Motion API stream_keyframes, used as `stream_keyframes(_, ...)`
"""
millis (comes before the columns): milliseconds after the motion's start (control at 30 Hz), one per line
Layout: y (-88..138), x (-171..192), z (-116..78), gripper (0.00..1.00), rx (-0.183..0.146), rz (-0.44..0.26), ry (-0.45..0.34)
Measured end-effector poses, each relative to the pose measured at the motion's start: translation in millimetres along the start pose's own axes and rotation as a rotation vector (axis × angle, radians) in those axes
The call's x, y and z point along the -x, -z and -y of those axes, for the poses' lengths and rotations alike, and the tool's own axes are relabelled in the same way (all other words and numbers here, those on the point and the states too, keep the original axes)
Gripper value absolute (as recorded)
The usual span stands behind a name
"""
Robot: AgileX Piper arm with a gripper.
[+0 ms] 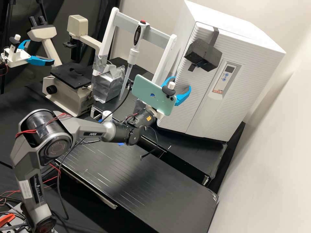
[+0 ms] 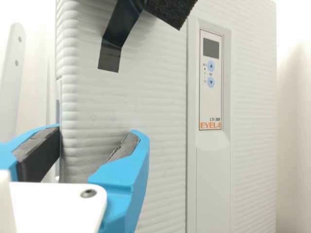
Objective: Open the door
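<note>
One robot arm holds its jaws spread near a white cabinet whose door stands closed, opening entirely undone.

Pipette before white frame; beige microscope beside silver-wrapped box
</note>
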Motion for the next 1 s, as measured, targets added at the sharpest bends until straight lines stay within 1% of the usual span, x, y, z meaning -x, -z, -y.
stream_keyframes(133, -3.0, 6.9, -3.5, 0.0, -0.003, -0.007, -0.006)
stream_keyframes(267, -8.3, 19.6, -10.0, 0.0, -0.02, -0.016, -0.022)
stream_keyframes(367, -15.3, 34.2, -16.6, 0.0, -0.049, -0.018, -0.05)
stream_keyframes(400, -18.1, 38.2, -18.4, 0.0, -0.056, -0.011, -0.059)
stream_keyframes(500, -26.7, 54.1, -24.9, 0.0, -0.089, 0.005, -0.094)
stream_keyframes(600, -33.8, 66.0, -31.1, 0.0, -0.111, 0.012, -0.13)
stream_keyframes(733, -44.2, 78.4, -35.2, 0.0, -0.127, 0.026, -0.165)
stream_keyframes(933, -56.1, 92.0, -44.4, 0.0, -0.121, 0.051, -0.224)
stream_keyframes(1000, -61.1, 95.6, -47.0, 0.0, -0.12, 0.07, -0.239)
